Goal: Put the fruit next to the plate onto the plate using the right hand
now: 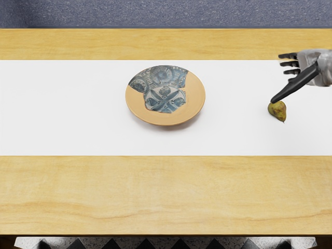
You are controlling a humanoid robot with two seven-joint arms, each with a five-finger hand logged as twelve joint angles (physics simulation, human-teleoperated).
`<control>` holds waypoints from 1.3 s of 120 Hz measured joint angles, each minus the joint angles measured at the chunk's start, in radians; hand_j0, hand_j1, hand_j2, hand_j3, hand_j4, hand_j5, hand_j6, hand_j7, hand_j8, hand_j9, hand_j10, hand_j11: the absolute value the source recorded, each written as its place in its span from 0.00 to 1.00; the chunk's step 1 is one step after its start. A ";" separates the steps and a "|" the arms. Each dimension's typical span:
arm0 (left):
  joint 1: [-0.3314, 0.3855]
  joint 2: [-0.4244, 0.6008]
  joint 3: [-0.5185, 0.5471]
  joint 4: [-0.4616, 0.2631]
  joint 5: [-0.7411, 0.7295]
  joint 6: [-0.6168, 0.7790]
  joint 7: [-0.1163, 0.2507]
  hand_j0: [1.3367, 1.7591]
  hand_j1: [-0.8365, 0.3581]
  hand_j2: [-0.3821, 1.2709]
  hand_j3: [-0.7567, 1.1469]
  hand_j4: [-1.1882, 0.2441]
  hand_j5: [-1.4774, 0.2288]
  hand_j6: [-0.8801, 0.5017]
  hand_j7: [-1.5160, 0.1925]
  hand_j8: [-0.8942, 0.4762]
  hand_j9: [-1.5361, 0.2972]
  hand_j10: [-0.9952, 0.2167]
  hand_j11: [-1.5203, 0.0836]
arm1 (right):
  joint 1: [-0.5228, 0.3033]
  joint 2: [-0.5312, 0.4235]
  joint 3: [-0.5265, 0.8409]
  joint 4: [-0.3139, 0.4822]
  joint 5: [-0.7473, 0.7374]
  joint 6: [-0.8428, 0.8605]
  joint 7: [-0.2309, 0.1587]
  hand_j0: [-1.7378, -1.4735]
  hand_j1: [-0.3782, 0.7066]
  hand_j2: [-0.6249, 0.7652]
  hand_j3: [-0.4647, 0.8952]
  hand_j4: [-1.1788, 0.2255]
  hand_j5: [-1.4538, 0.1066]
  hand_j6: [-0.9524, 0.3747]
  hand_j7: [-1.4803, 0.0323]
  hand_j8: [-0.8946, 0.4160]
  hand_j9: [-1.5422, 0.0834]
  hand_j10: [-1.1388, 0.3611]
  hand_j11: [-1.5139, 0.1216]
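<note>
A small yellow-green pear [278, 110] lies on the white runner at the right side of the table. An orange plate [192, 106] with a blue-grey pattern sits near the middle, well to the pear's left. My right hand [293, 72] comes in from the right edge, just above and behind the pear. Its fingers are spread and hold nothing. One long dark finger [290, 88] reaches down toward the pear's top, ending right at it. The left arm does not show.
A white runner [78, 109] crosses the wooden table [155, 192] from left to right. A dark grey wall lies beyond the table's far edge.
</note>
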 joint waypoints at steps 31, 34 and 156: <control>0.000 0.000 0.000 0.000 0.000 0.000 0.000 0.76 0.99 0.23 0.40 0.83 0.87 0.64 0.89 0.65 0.84 0.82 0.95 | -0.069 0.071 -0.010 -0.001 -0.130 -0.189 0.000 0.30 0.03 0.45 0.34 0.84 0.93 0.72 0.98 0.68 0.95 0.76 0.93; 0.001 0.000 0.000 0.000 0.000 0.000 0.000 0.76 0.99 0.23 0.40 0.83 0.87 0.64 0.89 0.65 0.84 0.82 0.95 | -0.073 0.075 -0.010 -0.001 -0.135 -0.196 0.000 0.30 0.03 0.45 0.34 0.84 0.93 0.72 0.98 0.68 0.95 0.76 0.93; 0.000 0.000 0.000 0.000 0.000 0.000 0.000 0.76 0.99 0.23 0.40 0.83 0.87 0.64 0.89 0.65 0.84 0.82 0.95 | -0.128 0.192 -0.099 -0.046 -0.204 -0.416 0.000 0.30 0.12 0.44 0.34 0.78 0.86 0.65 0.91 0.62 0.88 0.70 0.86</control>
